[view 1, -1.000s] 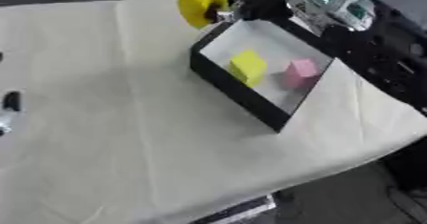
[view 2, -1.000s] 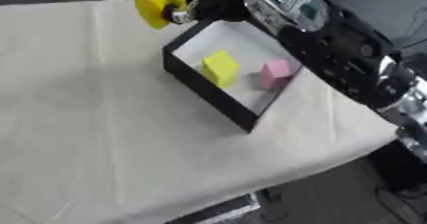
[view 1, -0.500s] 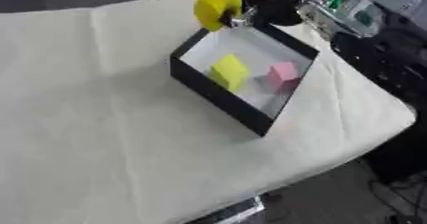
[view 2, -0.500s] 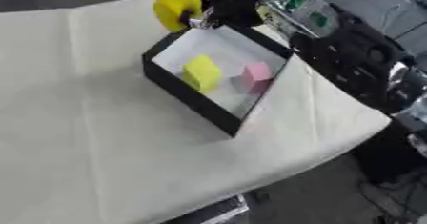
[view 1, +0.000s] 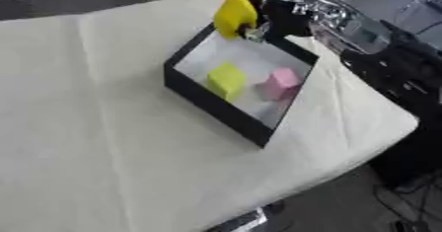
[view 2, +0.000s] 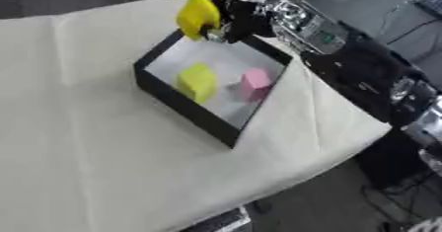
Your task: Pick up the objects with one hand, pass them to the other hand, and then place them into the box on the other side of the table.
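A black box [view 1: 211, 102] with a pale floor lies on the cream tablecloth at the right side of the table. Inside it sit a yellow block [view 1: 226, 80] and a pink block [view 1: 281, 83], side by side. My right hand [view 1: 278, 18] comes in from the upper right and is shut on a rounded yellow object [view 1: 234, 18], held just above the box's far corner. The left hand shows in neither view.
The table's right edge [view 1: 380, 102] drops off close beside the box, with dark floor and cables beyond. The cream cloth [view 1: 86, 127] stretches wide to the left of the box. My black and silver right forearm [view 2: 345, 48] crosses the upper right.
The camera has swung right, so the whole scene slid. The right hand has carried the yellow object to the box's far corner. The left hand, at the left edge a second ago, is out of view.
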`<action>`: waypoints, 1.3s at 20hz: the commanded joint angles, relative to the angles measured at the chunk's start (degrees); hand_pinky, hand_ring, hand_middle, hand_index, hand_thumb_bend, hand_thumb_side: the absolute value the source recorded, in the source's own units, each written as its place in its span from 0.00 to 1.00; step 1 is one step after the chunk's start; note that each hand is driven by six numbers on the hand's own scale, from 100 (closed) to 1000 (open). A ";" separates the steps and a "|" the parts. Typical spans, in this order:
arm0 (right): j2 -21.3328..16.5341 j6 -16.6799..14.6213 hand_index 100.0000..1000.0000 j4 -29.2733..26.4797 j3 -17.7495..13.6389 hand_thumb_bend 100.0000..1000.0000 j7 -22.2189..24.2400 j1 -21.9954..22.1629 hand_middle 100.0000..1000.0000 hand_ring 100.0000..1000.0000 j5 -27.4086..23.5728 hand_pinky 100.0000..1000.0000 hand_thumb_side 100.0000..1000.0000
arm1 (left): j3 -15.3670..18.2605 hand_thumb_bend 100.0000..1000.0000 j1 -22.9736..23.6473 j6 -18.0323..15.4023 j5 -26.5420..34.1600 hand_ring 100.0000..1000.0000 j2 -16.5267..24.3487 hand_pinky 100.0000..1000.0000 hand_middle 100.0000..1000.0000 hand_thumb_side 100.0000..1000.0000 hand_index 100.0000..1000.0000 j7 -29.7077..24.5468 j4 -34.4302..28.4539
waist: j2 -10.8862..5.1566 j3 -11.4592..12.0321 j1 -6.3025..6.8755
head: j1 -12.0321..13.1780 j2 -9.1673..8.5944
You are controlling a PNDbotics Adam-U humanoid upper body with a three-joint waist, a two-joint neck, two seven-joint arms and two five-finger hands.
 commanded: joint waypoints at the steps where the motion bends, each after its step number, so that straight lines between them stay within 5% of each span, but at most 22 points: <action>1: -2.12 -4.84 0.74 1.49 -1.04 0.06 0.41 -0.02 0.41 0.94 4.44 1.00 0.00 | 1.46 0.05 -0.28 0.53 1.00 0.72 2.35 0.85 0.75 0.64 0.90 1.52 -1.97 | -0.76 0.19 0.13 | 0.42 -0.50; 6: -1.88 -13.47 0.92 4.43 -1.76 0.36 0.00 0.44 0.64 1.00 13.69 1.00 0.01 | 2.29 0.05 0.38 1.29 1.04 0.72 2.46 0.85 0.75 0.63 0.90 3.06 -2.63 | -0.69 0.51 0.02 | 1.20 -0.38; 11: -1.57 -19.90 1.00 6.26 -2.71 0.42 -1.08 1.33 0.78 1.00 21.44 1.00 0.18 | 2.84 0.06 0.88 1.76 0.88 0.72 2.64 0.85 0.75 0.62 0.90 4.16 -2.95 | -0.68 0.60 -0.10 | 2.16 -0.18; 16: -1.08 -21.54 1.00 7.19 -3.73 0.43 -3.21 2.26 0.81 1.00 24.66 1.00 0.18 | 3.04 0.06 1.13 2.09 0.70 0.72 2.55 0.85 0.75 0.61 0.90 4.98 -3.28 | -0.77 0.52 -0.19 | 2.82 -0.02; 17: -0.61 -21.32 1.00 6.87 -4.06 0.29 -3.88 2.35 0.81 1.00 23.68 1.00 0.16 | 3.17 0.05 1.18 2.15 0.67 0.72 2.45 0.85 0.75 0.61 0.90 5.13 -3.39 | -0.79 0.50 -0.19 | 2.95 0.00; 18: 0.41 -20.59 1.00 5.83 -4.69 0.00 -5.21 2.43 0.82 1.00 20.95 1.00 0.21 | 3.46 0.06 1.29 2.24 0.65 0.72 2.30 0.85 0.75 0.60 0.89 5.45 -3.58 | -0.79 0.45 -0.18 | 3.20 0.00; 22: 6.87 -15.73 1.00 -5.61 -7.81 0.00 -13.53 4.08 0.87 1.00 0.38 1.00 0.40 | 5.88 0.05 2.49 3.15 0.39 0.71 1.83 0.84 0.74 0.60 0.89 8.14 -4.72 | -0.54 0.44 0.07 | 6.34 -0.35; 26: 13.99 -17.23 1.00 -18.18 -11.10 0.00 -18.05 6.52 0.93 1.00 -14.11 1.00 0.33 | 9.71 0.04 4.99 4.93 0.52 0.71 0.60 0.84 0.74 0.64 0.89 12.21 -6.08 | -0.29 0.50 0.53 | 12.22 -1.07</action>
